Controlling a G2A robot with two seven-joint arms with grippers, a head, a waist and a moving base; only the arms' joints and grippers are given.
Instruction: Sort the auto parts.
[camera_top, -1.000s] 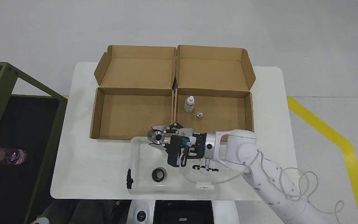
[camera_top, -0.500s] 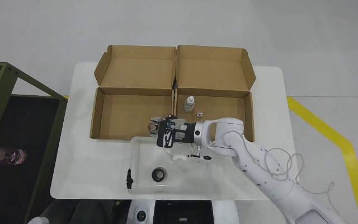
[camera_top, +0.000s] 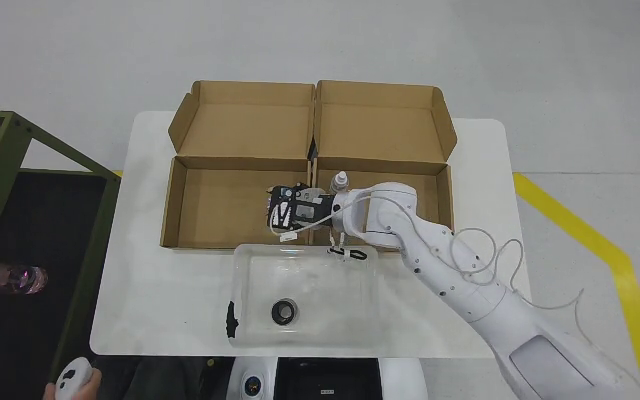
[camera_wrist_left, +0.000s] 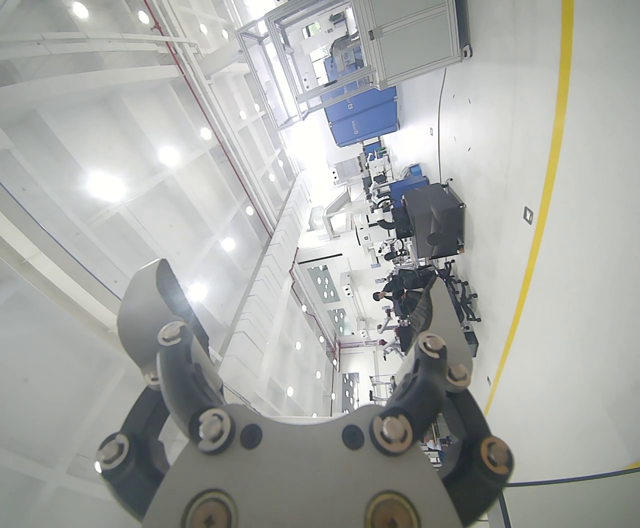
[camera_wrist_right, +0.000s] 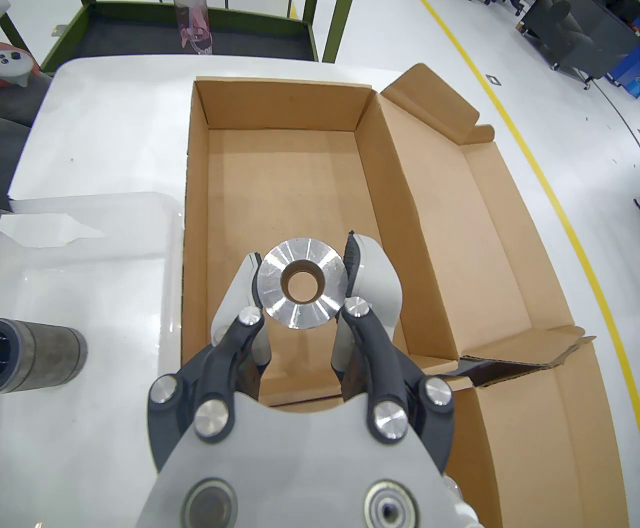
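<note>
Disc of silver metal with a centre hole (camera_wrist_right: 272, 287) is hanging over the floor of the left brown cardboard box (camera_wrist_right: 280, 165), right gripper (camera_wrist_right: 303, 257) fingers clenching its rim. Clear plastic bin (camera_top: 330, 290) is sitting on the white bench (camera_top: 150, 200), holding a black ring (camera_top: 285, 312). Left gripper (camera_wrist_left: 290, 290) is pointing across the room, fingers released, holding nothing.

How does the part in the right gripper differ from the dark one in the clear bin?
The metal ring is bright silver; the dark part is near black. The metal ring is clamped between the right gripper's fingers above a cardboard box; the dark part rests free on the clear bin's floor. Both look round with a hole in the centre.
</note>
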